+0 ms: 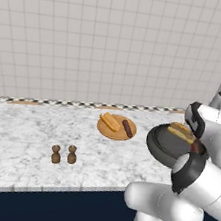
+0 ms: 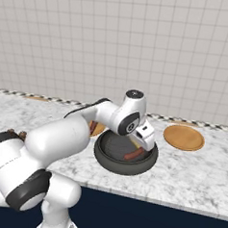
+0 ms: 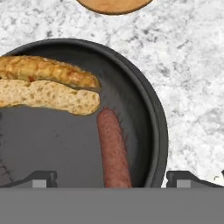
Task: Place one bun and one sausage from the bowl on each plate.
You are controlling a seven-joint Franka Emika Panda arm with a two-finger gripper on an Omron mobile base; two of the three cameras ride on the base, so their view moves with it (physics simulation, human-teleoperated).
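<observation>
Hovering over the bowl (image 3: 157, 127), my gripper (image 3: 111, 177) spreads wide astride the remaining sausage (image 3: 113, 151), gripping nothing. One plate (image 1: 104, 130) already holds both foods. The other plate (image 2: 183, 137) is bare, and a bun (image 3: 48, 96) waits too.

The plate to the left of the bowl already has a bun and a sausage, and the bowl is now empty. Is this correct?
Not quite. The bowl is not empty: the hand view shows a bun and a sausage inside it. The plate on its left does hold one of each.
</observation>
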